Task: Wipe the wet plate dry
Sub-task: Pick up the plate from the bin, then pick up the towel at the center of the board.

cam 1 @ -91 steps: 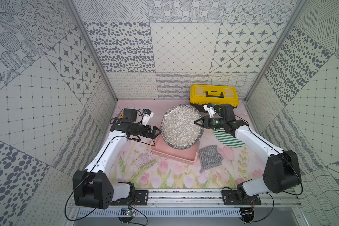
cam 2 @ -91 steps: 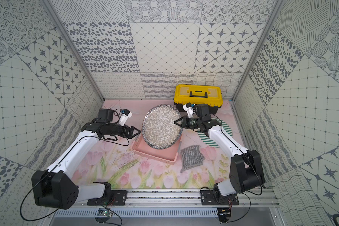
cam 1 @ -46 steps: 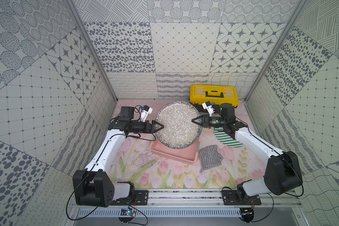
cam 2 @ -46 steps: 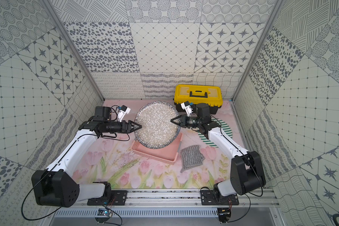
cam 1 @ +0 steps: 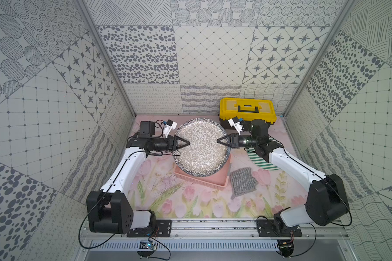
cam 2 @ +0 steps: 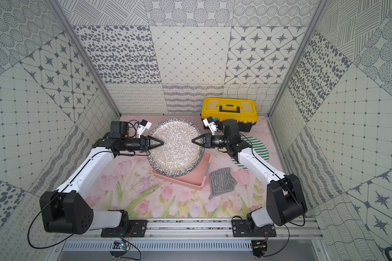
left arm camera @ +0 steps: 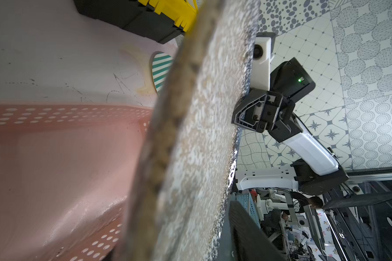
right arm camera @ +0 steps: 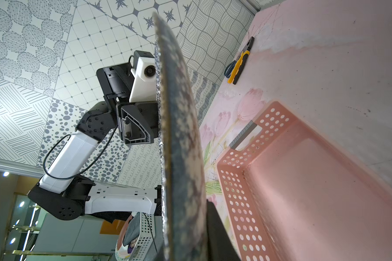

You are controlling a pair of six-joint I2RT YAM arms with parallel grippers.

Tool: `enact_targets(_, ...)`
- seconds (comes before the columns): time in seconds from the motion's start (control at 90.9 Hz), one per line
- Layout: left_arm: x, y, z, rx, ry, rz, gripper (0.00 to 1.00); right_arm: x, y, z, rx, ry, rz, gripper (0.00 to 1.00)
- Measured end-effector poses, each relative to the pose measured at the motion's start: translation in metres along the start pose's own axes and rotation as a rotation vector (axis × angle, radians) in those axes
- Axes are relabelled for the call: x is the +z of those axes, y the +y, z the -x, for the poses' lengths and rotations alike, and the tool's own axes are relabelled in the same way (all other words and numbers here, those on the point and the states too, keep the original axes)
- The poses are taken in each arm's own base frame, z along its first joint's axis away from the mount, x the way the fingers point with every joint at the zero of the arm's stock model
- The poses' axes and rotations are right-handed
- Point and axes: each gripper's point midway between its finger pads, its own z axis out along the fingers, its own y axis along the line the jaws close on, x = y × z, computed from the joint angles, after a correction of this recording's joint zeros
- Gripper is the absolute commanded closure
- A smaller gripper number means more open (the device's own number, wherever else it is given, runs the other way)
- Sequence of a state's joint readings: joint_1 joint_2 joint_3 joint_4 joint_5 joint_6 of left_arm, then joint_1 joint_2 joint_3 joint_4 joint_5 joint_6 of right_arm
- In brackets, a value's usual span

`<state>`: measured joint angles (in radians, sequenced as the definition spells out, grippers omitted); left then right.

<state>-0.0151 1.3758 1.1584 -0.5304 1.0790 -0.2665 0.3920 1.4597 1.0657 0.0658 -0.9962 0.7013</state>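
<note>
The plate, large, round and speckled, hangs tilted above the pink basket in both top views. My left gripper is closing on its left rim. My right gripper is shut on its right rim, opposite. In the left wrist view the plate fills the middle, with one dark finger against its face; the other is hidden behind it. The right wrist view shows the plate edge-on, a finger pressed to its underside. A grey striped cloth lies flat right of the basket.
A yellow toolbox stands at the back right against the wall. A green-striped round mat lies under my right forearm. A yellow-handled tool lies by the far wall in the right wrist view. The basket is empty.
My left gripper came in from the left with jaws wide and began to close over the plate's left rim. The plate shifted a little leftward and rose off the basket, still in the right gripper.
</note>
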Motion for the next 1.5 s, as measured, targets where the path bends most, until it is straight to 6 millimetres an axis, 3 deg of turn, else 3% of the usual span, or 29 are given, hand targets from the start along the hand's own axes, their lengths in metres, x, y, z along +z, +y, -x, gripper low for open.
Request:
enact_targets(0.165, -0.002, -0.007, -0.002, -0.007, 0.004, -0.041, 1.00, -0.003, -0.002, 0.005, 0.001, -0.004, 0.023, 1.00)
enact_targets(0.33, -0.003, -0.010, -0.003, -0.012, 0.007, -0.055, 1.00, -0.002, -0.006, 0.005, 0.004, 0.002, 0.021, 1.00)
enact_targets(0.429, -0.004, -0.011, -0.003, -0.013, 0.005, -0.054, 1.00, -0.002, -0.007, 0.005, 0.004, 0.004, 0.007, 0.76)
enact_targets(0.495, -0.004, -0.009, -0.002, -0.005, -0.003, -0.034, 1.00, -0.002, -0.014, 0.010, 0.001, -0.024, -0.051, 0.53)
enact_targets(0.572, -0.004, -0.003, -0.004, -0.023, -0.003, 0.007, 1.00, -0.003, -0.027, 0.014, -0.003, -0.057, -0.137, 0.39)
enact_targets(0.682, -0.006, 0.004, -0.003, -0.025, -0.017, 0.062, 1.00, -0.019, -0.056, 0.010, 0.042, -0.112, -0.308, 0.28)
enact_targets(0.792, -0.007, 0.011, -0.002, -0.026, -0.031, 0.107, 1.00, -0.046, -0.085, -0.010, 0.103, -0.161, -0.494, 0.25)
enact_targets(0.902, -0.007, 0.020, -0.003, -0.041, -0.037, 0.149, 1.00, -0.068, -0.108, -0.042, 0.159, -0.163, -0.658, 0.26)
enact_targets(1.068, -0.008, 0.025, -0.001, -0.042, -0.049, 0.174, 1.00, -0.098, -0.158, -0.120, 0.304, -0.043, -0.931, 0.29)
enact_targets(1.2, -0.008, 0.028, -0.001, -0.047, -0.050, 0.184, 1.00, -0.104, -0.166, -0.169, 0.337, 0.065, -1.052, 0.32)
enact_targets(1.321, -0.008, 0.031, -0.002, -0.054, -0.051, 0.192, 1.00, -0.106, -0.167, -0.188, 0.314, 0.095, -1.130, 0.34)
enact_targets(1.497, -0.008, 0.031, -0.002, -0.066, -0.052, 0.191, 1.00, -0.117, -0.181, -0.199, 0.307, 0.097, -1.246, 0.34)
